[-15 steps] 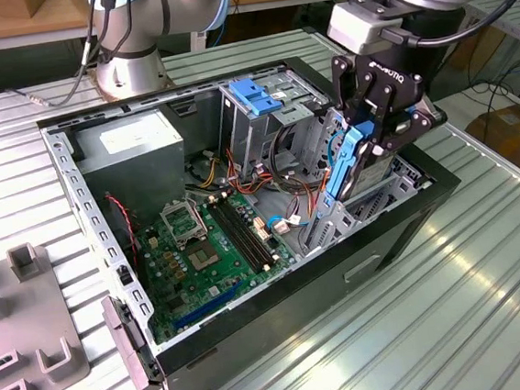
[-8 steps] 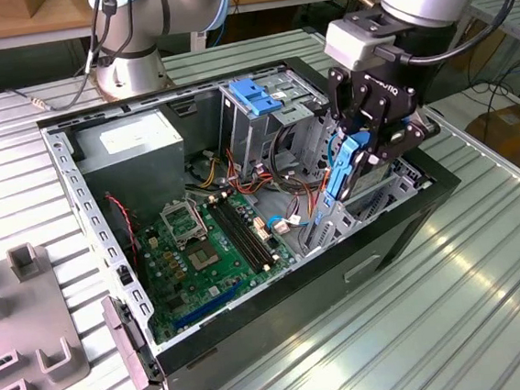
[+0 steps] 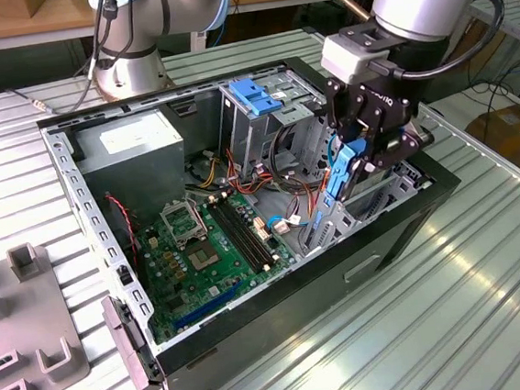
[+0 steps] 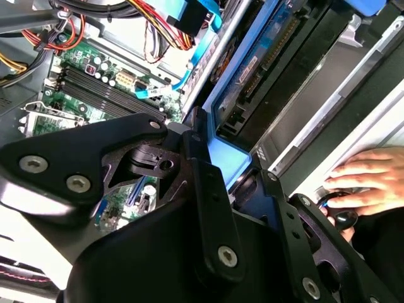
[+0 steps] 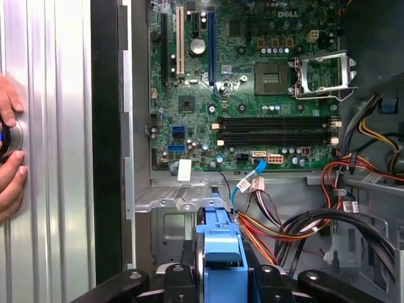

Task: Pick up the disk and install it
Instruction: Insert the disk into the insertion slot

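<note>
My exterior view looks down on the open computer case (image 3: 283,336) from above one corner, at middling range. Both wrist views peer into it from close in, and all three share the motherboard (image 3: 206,255) (image 4: 82,69) (image 5: 240,107).

The tool (image 4: 230,170) is clamping the disk (image 4: 259,69) by its blue rail, the motherboard (image 4: 95,76) lying beyond it, while a hand (image 4: 369,183) is resting on the table (image 4: 385,123).

A: What's the table (image 3: 491,302) made of?
B: Ribbed metal, pale, with a satin sheen.
A: And the disk (image 3: 341,176)?
B: Smooth blue plastic rails, faintly glossy. The computer case (image 3: 87,212) is dull grey sheet metal.
</note>
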Robot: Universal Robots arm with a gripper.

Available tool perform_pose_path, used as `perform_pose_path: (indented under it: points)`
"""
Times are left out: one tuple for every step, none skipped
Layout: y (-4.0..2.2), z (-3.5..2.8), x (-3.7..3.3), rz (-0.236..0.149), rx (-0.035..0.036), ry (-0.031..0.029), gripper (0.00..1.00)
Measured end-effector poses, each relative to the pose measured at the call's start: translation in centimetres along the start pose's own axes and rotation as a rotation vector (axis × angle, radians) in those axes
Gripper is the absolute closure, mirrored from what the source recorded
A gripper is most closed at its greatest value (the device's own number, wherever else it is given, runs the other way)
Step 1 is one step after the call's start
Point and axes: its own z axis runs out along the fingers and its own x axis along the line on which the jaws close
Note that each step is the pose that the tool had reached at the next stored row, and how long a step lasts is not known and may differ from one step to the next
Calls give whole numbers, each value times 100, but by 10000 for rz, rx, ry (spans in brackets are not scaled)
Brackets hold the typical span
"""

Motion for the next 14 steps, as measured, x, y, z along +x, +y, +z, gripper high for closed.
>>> perform_pose_path:
  points:
    - [0, 16, 0, 0, 0, -1, 63]
    - [0, 30, -1, 0, -1, -2, 63]
    - [0, 39, -1, 1, -1, -1, 63]
    - [0, 53, -1, 0, -1, -2, 63]
    - [0, 59, -1, 0, -2, 1, 63]
    - [0, 59, -1, 0, -1, 5, 63]
    - [0, 60, -1, 0, -1, 5, 63]
    - [0, 60, -1, 0, -2, 5, 63]
    - [0, 60, -1, 0, -1, 4, 63]
    - [0, 60, -1, 0, -1, 5, 63]
    - [0, 60, -1, 0, -1, 4, 63]
    - [0, 60, -1, 1, -1, 4, 63]
    - [0, 60, -1, 0, -1, 5, 63]
    - [0, 60, -1, 0, -1, 5, 63]
